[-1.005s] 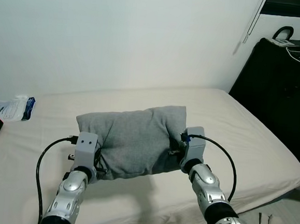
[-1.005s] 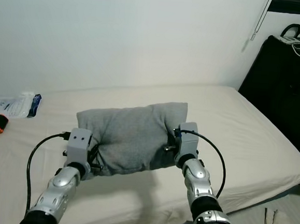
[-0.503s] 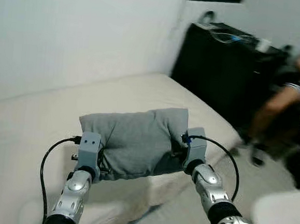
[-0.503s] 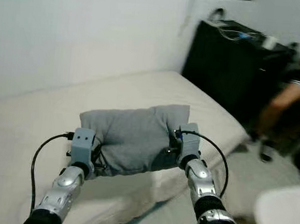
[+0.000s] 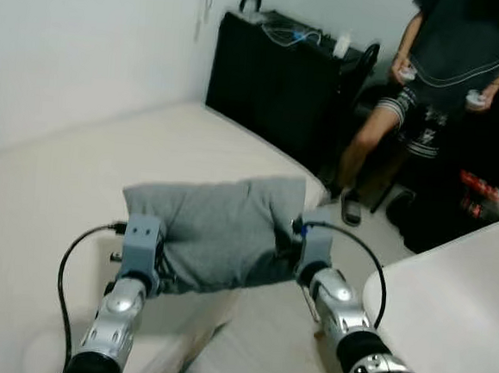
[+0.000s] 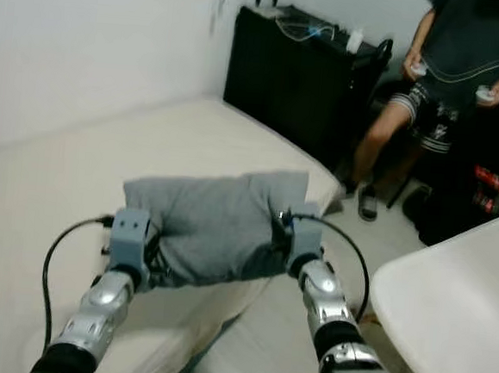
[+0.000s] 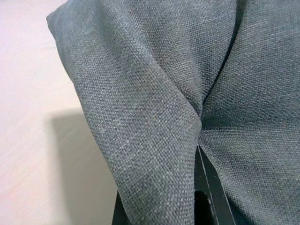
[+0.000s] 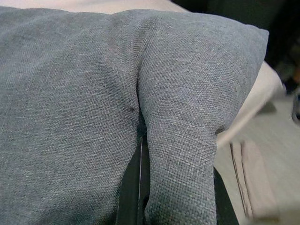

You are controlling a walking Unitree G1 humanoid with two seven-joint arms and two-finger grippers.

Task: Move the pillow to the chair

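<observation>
The grey pillow (image 5: 216, 229) is up in the air between the two arms, hanging over the near corner of the bed (image 5: 50, 188) — not resting on the mattress, you can see its shadow underneath on the sheet. The left claw (image 5: 163, 270) is pinched onto the pillow's left end and the right claw (image 5: 286, 252) onto its right end. In the left wrist view a fold of the grey fabric (image 7: 154, 117) is bunched up between the black fingers (image 7: 206, 187), so it's clamped tight on cloth. Same in the right wrist view: a ridge of pillow (image 8: 178, 117) squeezed between that claw's fingers (image 8: 133, 187).

The white chair (image 5: 455, 315) is off to the robot's right, its seat just beside the right arm, low in the head views — well clear of the pillow.

Further back there's a black cabinet (image 5: 275, 85) against the wall with some cables and a small white bottle on top. A person (image 5: 449, 73) in dark shorts and a dark top sits next to it, holding something small in each hand.
</observation>
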